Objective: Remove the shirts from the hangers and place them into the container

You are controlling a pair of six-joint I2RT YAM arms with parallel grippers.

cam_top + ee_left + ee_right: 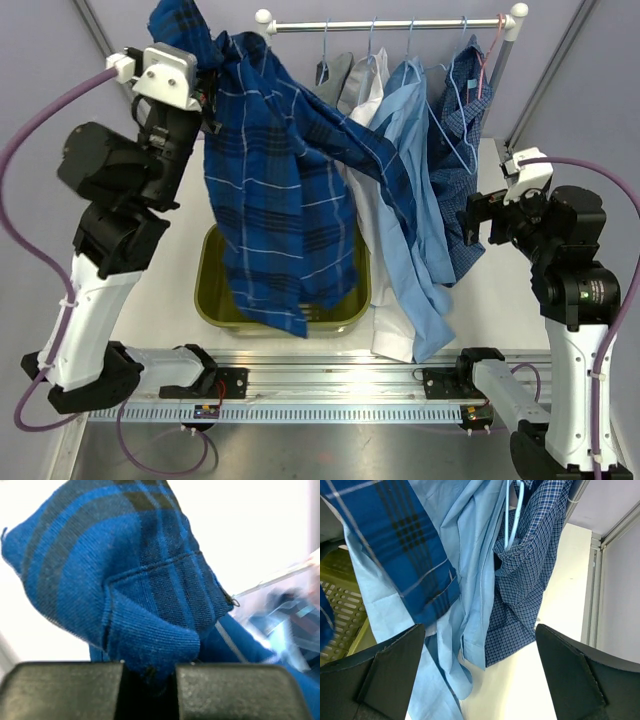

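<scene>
My left gripper is raised at the upper left, shut on a fold of the dark blue windowpane-check shirt. That shirt hangs down into the olive-green container, and one sleeve stretches right across the other shirts. On the rail hang the grey shirt, white shirt, light blue shirt and navy small-check shirt, on light-blue hangers. My right gripper is open and empty, just right of the navy shirt.
A silver rail with white knobs spans the back. A pinkish-red hanger hangs at its right end. The container's slotted bottom shows at the left of the right wrist view. White table lies under the shirts.
</scene>
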